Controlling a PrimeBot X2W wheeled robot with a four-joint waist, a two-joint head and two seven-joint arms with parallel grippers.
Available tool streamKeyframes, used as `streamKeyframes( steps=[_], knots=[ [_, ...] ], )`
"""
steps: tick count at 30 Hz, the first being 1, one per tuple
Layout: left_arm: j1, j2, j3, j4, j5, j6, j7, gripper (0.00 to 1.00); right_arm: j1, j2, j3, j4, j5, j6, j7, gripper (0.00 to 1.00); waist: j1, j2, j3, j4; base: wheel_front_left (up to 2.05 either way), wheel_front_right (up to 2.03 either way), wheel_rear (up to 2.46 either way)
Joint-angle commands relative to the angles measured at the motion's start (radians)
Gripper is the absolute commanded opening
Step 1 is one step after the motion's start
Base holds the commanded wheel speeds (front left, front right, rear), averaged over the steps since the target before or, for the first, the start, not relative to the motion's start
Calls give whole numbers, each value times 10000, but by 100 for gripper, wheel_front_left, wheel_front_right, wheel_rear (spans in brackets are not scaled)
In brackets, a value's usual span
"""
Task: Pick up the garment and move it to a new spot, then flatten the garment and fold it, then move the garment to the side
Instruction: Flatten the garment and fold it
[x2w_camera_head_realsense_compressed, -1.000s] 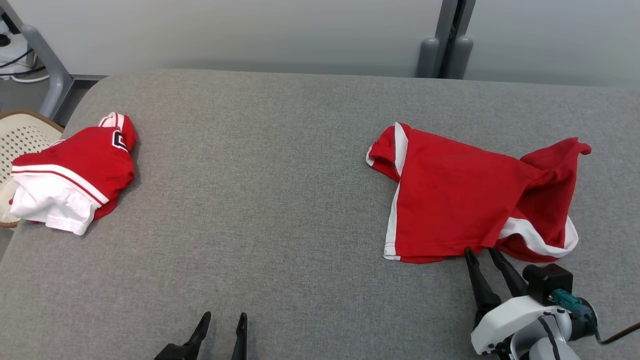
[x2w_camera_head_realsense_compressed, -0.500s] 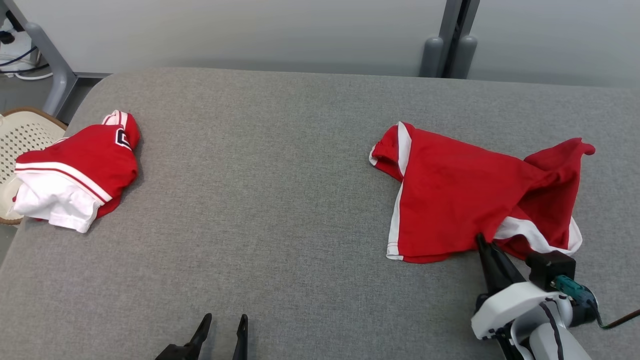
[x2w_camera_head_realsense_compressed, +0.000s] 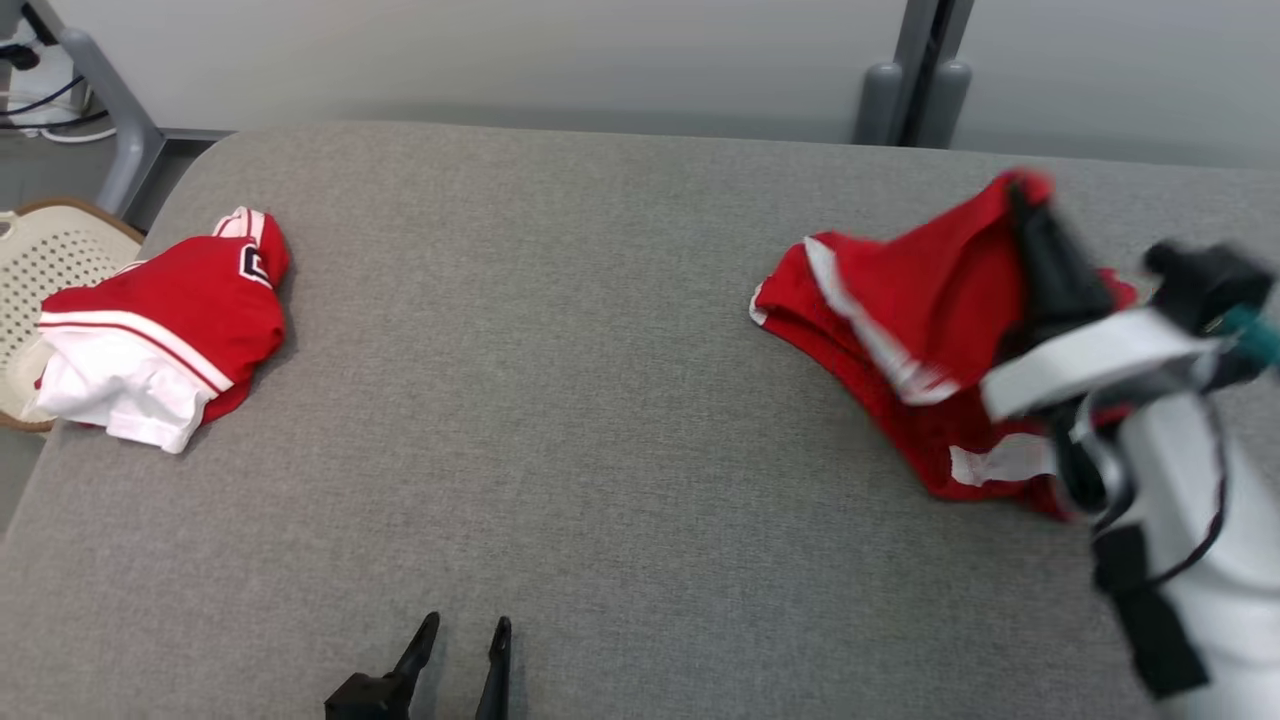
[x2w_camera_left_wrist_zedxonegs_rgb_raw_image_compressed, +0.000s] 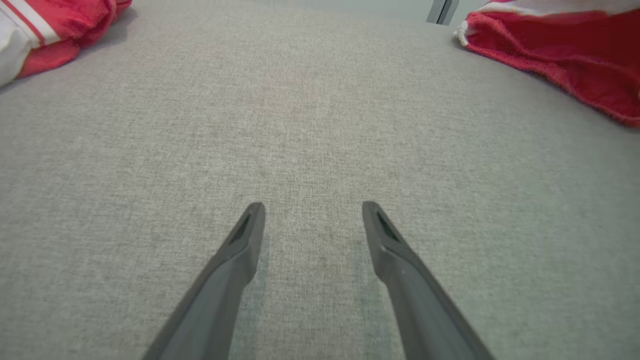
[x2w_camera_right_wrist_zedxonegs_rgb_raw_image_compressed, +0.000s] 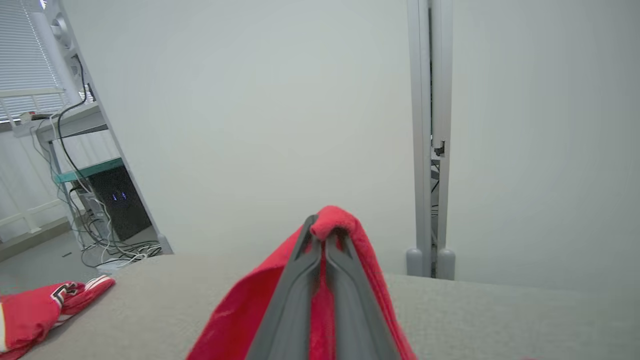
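Garment (x2w_camera_head_realsense_compressed: 900, 310) in R gripper (x2w_camera_right_wrist_zedxonegs_rgb_raw_image_compressed: 324, 235) (at tips)

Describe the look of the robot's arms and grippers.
Both the left gripper and right gripper have two long, tapering dark grey fingers. The right wrist has a white shell, a black block with a teal connector, and a thin black cable.

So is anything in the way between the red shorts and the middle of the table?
Nothing visible is. The right gripper is shut on the red shorts, the other garment lies far left, and the left gripper sits open at the near edge of the table.
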Motion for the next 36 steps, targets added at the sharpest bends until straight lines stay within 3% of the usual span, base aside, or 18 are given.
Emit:
streamKeyframes(
  steps=[1, 7, 8, 10, 13, 17, 23, 29, 36],
  knots=[
    [-241, 37, -71, 43, 63, -97, -2, 100, -506, -278, -351, 300, -151, 1, 0, 0, 0, 0, 99, 214, 0, 0, 0],
    [-632, 36, -478, 196, 192, -222, -2, 100, -2352, -1312, -2071, 2306, -951, 1, -2, 0, 0, 0, 468, 1096, 0, 0, 0],
    [-686, 37, -534, 216, 234, -248, -2, 100, -2562, -1422, -2543, 2814, -1036, 1, 0, 9, 0, 0, 534, 1222, 0, 0, 0],
    [-749, 29, -651, 259, 275, -296, -1, 100, -2913, -1723, -3239, 3789, -1645, 1, 0, 100, 0, 0, 625, 1443, 0, 0, 0],
    [-770, 40, -722, 276, 215, -245, -1, 100, -3251, -1879, -3924, 4581, -2379, 1, 0, 100, 0, 0, 672, 1575, 0, 0, 0],
    [-652, 31, -677, 188, 75, -132, -1, 100, -2798, -1738, -4538, 4516, -2909, -1, 0, 100, 0, 0, 630, 1330, 0, 0, 0],
    [-817, 34, -656, 46, 57, -96, -3, 100, -1671, -1037, -4490, 3153, -2777, 1, 0, 100, 0, 0, 490, 466, 0, 0, 0],
    [-1008, 42, -669, -57, 151, -99, -1, 100, -155, -784, -3930, 1739, -2246, 1, 0, 100, 0, 0, 266, -272, 0, 0, 0],
    [-1349, 37, -820, -198, 219, -145, -1, 100, 2326, -291, -3550, -215, -2043, 1, 0, 100, 0, 0, 11, -1298, 0, 0, 0]
  ],
)
